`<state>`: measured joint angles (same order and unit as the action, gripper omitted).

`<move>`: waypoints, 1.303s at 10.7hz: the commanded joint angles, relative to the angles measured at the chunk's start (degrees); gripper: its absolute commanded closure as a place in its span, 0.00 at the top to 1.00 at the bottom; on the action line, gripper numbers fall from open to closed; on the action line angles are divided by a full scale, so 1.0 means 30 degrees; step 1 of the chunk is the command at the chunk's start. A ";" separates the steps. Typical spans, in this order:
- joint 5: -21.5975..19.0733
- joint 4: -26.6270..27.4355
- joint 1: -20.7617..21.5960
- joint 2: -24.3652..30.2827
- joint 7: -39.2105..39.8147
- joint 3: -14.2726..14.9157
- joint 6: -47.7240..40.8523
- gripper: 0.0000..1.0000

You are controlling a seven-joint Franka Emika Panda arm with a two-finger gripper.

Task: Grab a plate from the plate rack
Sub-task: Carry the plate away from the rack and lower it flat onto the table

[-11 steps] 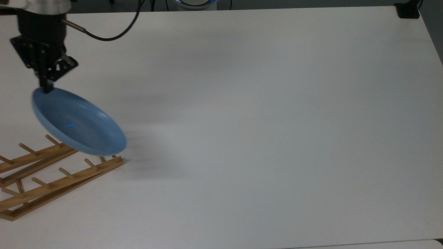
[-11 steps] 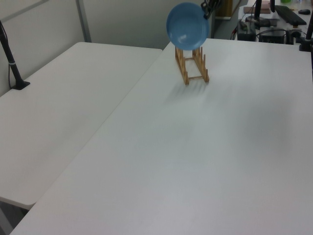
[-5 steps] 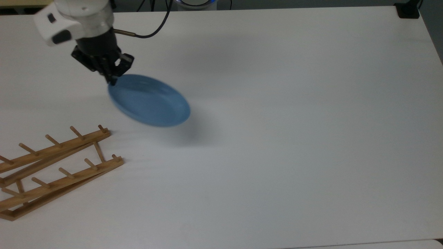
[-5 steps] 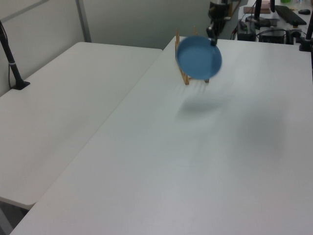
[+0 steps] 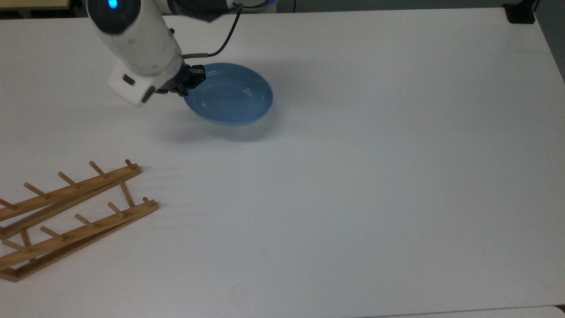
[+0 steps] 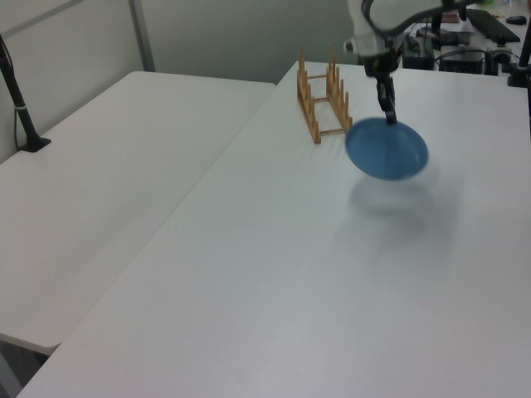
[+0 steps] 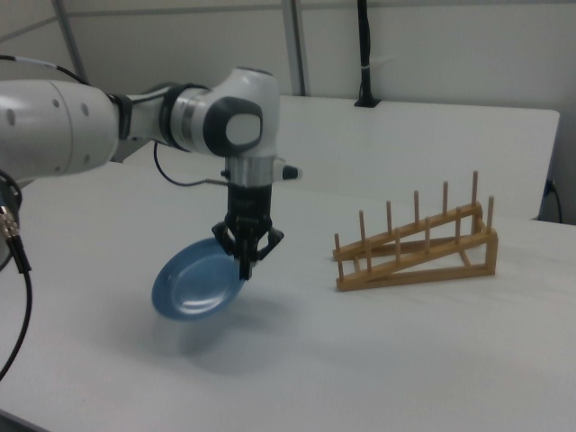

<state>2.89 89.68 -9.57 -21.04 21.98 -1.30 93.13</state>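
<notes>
In the right view, the gripper (image 7: 245,270) is pointing down and is pinching the rim of the plate (image 7: 198,281), so its fingers are sitting narrow around that edge. The plate is hanging tilted above the tabletop (image 7: 360,360) with a soft shadow lying under it, and I cannot tell if its lowest edge is touching the surface. Farther back, toward the right view's right, the plate rack (image 7: 418,247) is standing well apart from the plate, with no plate between its pegs. In the top view, the white wrist is covering most of the gripper (image 5: 187,85), and only dark parts are showing beside the plate (image 5: 231,95); the plate rack (image 5: 70,216) is being cut off at the top view's left edge. In the left view, the plate (image 6: 387,149) is hanging below the gripper (image 6: 390,118), beside the plate rack (image 6: 323,104).
</notes>
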 commanded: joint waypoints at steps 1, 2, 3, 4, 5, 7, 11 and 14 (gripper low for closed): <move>-0.0056 0.0224 0.0027 -0.1419 0.5229 0.0083 -0.1304 0.00; -0.0026 0.0254 0.0027 -0.1715 0.5793 0.0112 -0.1306 0.00; 0.0264 0.0399 0.0143 -0.1950 0.6031 0.0112 -0.1277 0.00; 0.0586 0.0632 0.0376 -0.2068 0.6033 0.0083 -0.1015 0.00; 0.0677 0.0577 0.0408 -0.2504 0.5946 0.0112 -0.0752 0.00; 0.0764 0.0547 0.0408 -0.2858 0.5654 0.0113 -0.0077 0.18; 0.1732 0.0285 0.0350 -0.2570 0.4398 0.0171 -0.0075 0.94; 0.1703 -0.0273 0.0379 -0.1371 0.2289 0.0288 -0.0134 1.00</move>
<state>7.46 88.29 -8.94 -29.33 33.07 -1.02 91.80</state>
